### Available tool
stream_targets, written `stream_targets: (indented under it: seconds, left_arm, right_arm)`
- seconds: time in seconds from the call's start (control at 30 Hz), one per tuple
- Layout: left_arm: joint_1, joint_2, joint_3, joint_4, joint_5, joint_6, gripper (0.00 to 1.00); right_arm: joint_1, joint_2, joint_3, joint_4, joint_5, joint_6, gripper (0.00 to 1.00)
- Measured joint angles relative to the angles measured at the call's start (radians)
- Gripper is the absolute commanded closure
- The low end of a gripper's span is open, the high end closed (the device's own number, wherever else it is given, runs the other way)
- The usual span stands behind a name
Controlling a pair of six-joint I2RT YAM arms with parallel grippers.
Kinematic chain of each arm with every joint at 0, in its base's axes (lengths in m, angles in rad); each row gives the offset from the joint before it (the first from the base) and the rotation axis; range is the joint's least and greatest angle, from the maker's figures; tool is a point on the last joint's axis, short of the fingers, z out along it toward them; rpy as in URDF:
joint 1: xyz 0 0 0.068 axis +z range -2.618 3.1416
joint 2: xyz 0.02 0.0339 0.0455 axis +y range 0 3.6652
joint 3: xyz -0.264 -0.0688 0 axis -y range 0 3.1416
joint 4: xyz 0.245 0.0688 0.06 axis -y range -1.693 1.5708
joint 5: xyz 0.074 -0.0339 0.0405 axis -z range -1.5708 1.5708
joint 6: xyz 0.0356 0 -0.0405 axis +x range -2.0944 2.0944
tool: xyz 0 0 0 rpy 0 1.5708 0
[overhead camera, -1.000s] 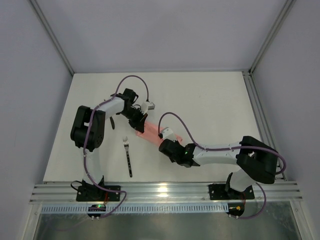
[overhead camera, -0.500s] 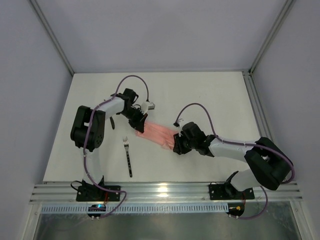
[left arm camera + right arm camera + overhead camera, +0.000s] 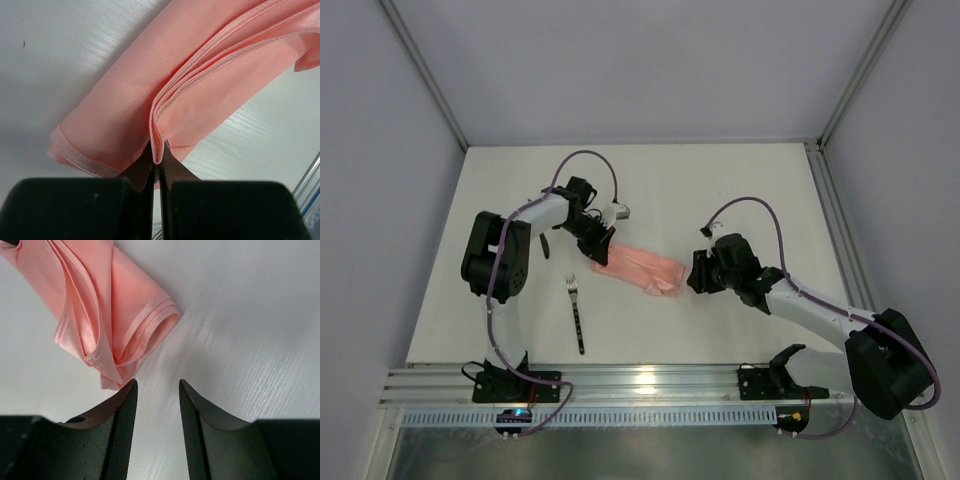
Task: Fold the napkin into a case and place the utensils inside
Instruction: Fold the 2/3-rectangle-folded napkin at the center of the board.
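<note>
The napkin (image 3: 642, 267) lies on the table (image 3: 740, 190), slanting far-left to near-right, with the left gripper (image 3: 599, 252) at its left end and the right gripper (image 3: 694, 276) just beside its right end. The fork (image 3: 577, 312) lies left and nearer, apart; the knife (image 3: 546, 245) lies behind the fork.

Quantities: one napkin (image 3: 642, 267), centre; one fork (image 3: 577, 312), lower left; one knife (image 3: 546, 245), left; two grippers: left gripper (image 3: 600, 252), right gripper (image 3: 692, 277).

The napkin (image 3: 210, 90) was thin pink cloth, finely woven and matt, with a faint sheen along its stitched hems. The tabletop (image 3: 250, 315) was white and smooth, faintly grained, softly glossy. The right tool (image 3: 157, 386) had matt black fingers, seemingly plastic, ribbed on their inner faces. The fork (image 3: 577, 312) had silvery metallic tines and a dark handle.
</note>
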Motion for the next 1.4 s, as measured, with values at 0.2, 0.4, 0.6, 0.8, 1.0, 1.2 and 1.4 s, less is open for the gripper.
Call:
stream_targets:
  seconds: [0.2, 0.4, 0.6, 0.8, 1.0, 1.2, 1.4]
  left_arm:
    - [0.000, 0.005, 0.009, -0.007, 0.000, -0.001, 1.00]
    - [0.000, 0.006, 0.011, -0.009, 0.001, -0.001, 1.00]
    - [0.001, 0.006, 0.011, -0.009, 0.002, -0.002, 1.00]
    - [0.001, 0.006, 0.011, -0.009, 0.001, -0.002, 1.00]
    - [0.001, 0.006, 0.011, -0.009, 0.002, -0.002, 1.00]
    - [0.001, 0.006, 0.011, -0.009, 0.002, -0.002, 1.00]
    - [0.001, 0.006, 0.011, -0.009, 0.002, -0.002, 1.00]
  right_arm:
    - [-0.008, -0.032, 0.009, -0.035, 0.018, -0.002, 0.59]
    - [0.186, -0.097, 0.040, -0.124, 0.187, 0.005, 0.60]
    - [0.510, -0.011, 0.222, -0.193, 0.539, 0.126, 0.51]
    - [0.641, 0.386, 0.463, -0.262, 0.741, 0.161, 0.49]
    - [0.676, 0.600, 0.621, -0.351, 0.833, 0.170, 0.49]
    - [0.673, 0.652, 0.664, -0.412, 0.911, 0.192, 0.49]
    - [0.673, 0.740, 0.695, -0.436, 0.938, 0.194, 0.50]
